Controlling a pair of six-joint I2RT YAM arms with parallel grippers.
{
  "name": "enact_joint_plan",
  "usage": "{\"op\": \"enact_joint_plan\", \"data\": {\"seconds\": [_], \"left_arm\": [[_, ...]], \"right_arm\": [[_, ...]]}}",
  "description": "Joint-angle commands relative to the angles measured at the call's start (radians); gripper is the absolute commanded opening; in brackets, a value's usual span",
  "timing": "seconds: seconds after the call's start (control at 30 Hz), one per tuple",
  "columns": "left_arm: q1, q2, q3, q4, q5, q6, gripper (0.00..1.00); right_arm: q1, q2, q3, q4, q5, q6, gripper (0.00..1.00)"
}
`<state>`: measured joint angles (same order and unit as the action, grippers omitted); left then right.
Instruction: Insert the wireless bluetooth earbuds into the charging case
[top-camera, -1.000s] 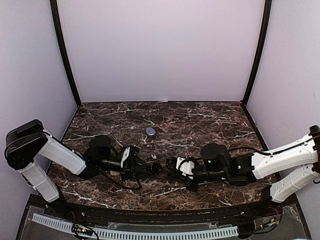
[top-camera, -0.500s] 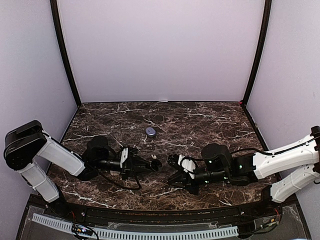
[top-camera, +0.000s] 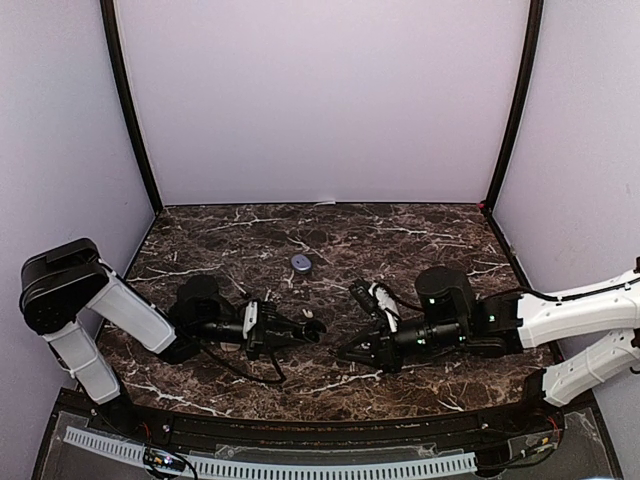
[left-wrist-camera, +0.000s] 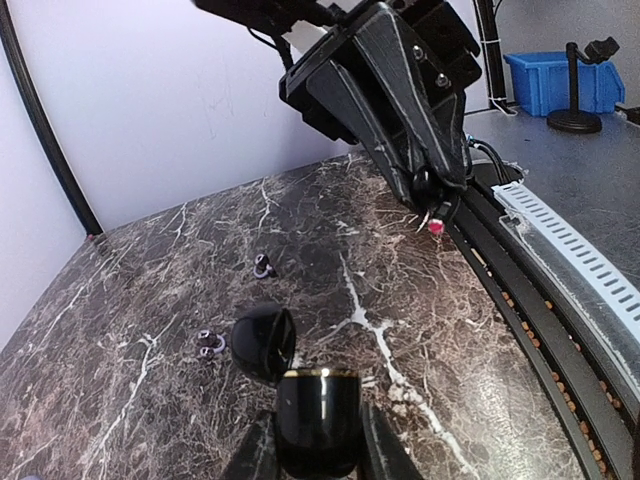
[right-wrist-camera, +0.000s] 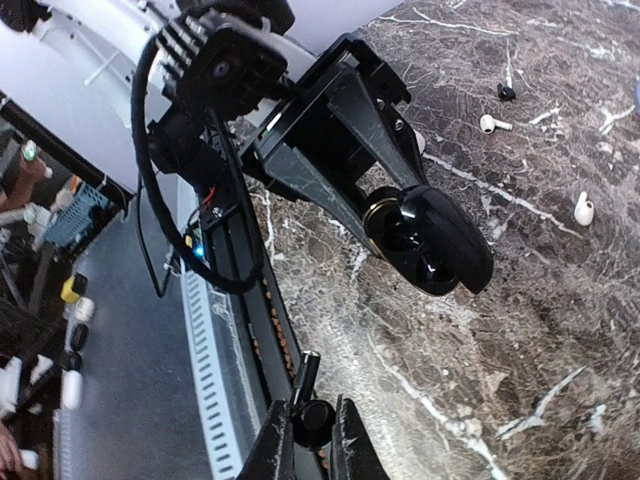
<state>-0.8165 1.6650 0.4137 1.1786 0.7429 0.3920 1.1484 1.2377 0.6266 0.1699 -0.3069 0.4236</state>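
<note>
**Seating the earbud squarely**

Hold left tool (left-wrist-camera: 318, 445) clamped shut on the open black charging case (left-wrist-camera: 316, 410), raised above the tabletop (left-wrist-camera: 150, 260). Bring right tool (right-wrist-camera: 312, 440), pinched closed on a dark earbud (right-wrist-camera: 312, 412), over a well; lower slowly, aligned.

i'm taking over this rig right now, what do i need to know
Grips: left end effector shut on the black case, lid open; right end effector shut on a dark earbud, apart from the case.
Loose: white earbuds and a few others lie on the table.
Done: case open, one earbud in hand.
Left: seat it in the case, then the rest.
</note>
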Motion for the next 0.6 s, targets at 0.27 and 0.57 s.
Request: {"op": "enact_joint_plan", "data": {"seconds": [0.27, 0.57], "left_arm": [[-0.024, 0.079, 0.015, 0.259, -0.037, 0.069, 0.18], [-0.029, 0.132, 0.04, 0.376, -0.088, 0.11, 0.18]], "right_arm": [[-0.102, 0.045, 0.103, 0.035, -0.131, 0.453, 0.0], [-0.165, 0.005, 0.162, -0.085, -0.112, 0.538, 0.0]]}}
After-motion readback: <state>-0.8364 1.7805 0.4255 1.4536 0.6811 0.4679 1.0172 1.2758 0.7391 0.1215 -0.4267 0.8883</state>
